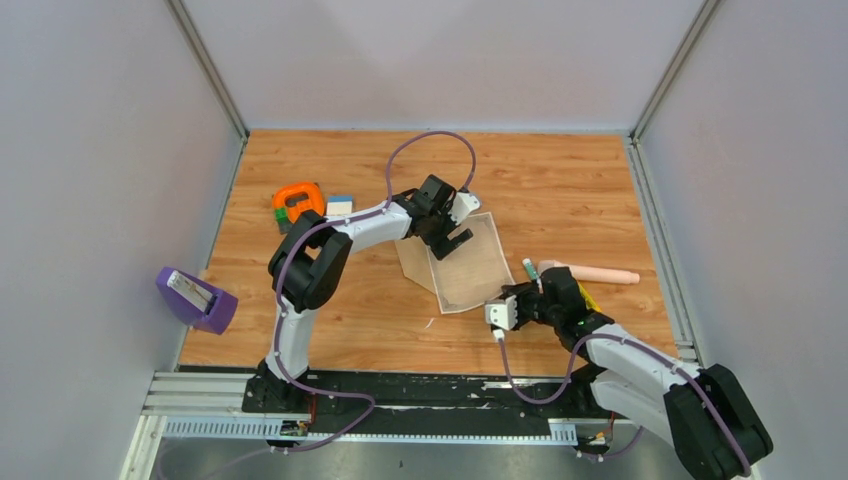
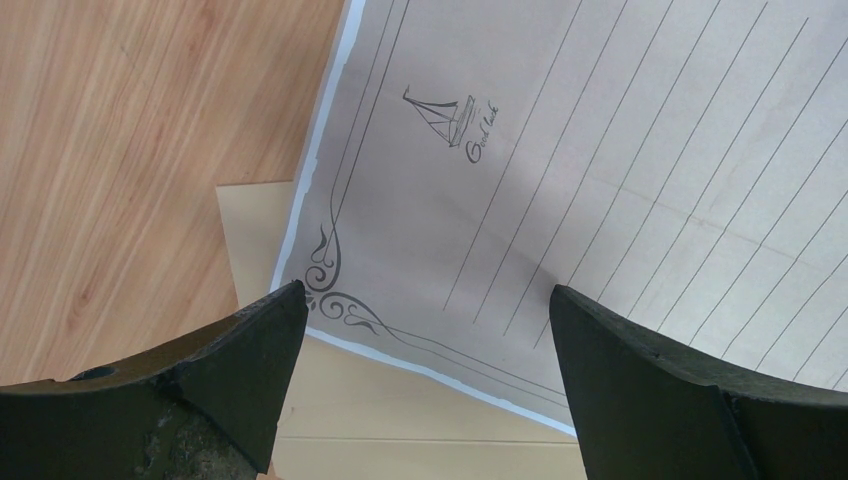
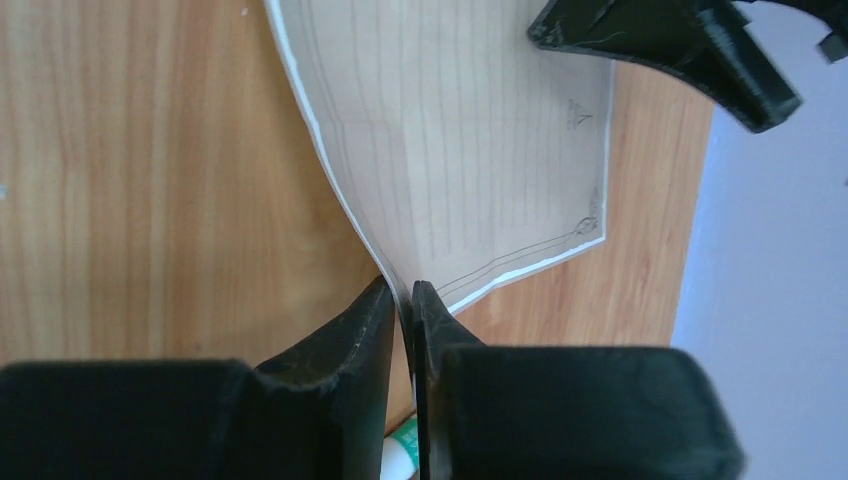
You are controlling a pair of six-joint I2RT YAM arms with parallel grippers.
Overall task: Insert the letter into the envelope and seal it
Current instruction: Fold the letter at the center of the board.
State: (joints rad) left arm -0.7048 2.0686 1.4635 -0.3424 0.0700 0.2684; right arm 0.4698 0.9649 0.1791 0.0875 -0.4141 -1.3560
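Note:
The letter (image 1: 465, 265), a pale lined sheet with a dark printed border, lies partly over the tan envelope (image 1: 412, 262) in the middle of the table. My left gripper (image 1: 455, 235) hovers open over the sheet's far left part. In the left wrist view its fingers straddle the letter's (image 2: 560, 180) scrolled corner, with the envelope (image 2: 400, 410) showing below. My right gripper (image 1: 510, 300) is at the near right corner. In the right wrist view it (image 3: 402, 290) is shut on the letter's (image 3: 470, 130) edge, which curves up into the jaws.
An orange object (image 1: 298, 203) and a small blue-white block (image 1: 340, 205) sit at the back left. A purple box (image 1: 195, 298) stands at the left edge. A glue stick (image 1: 528, 267) and a pink cylinder (image 1: 590, 273) lie right of the letter.

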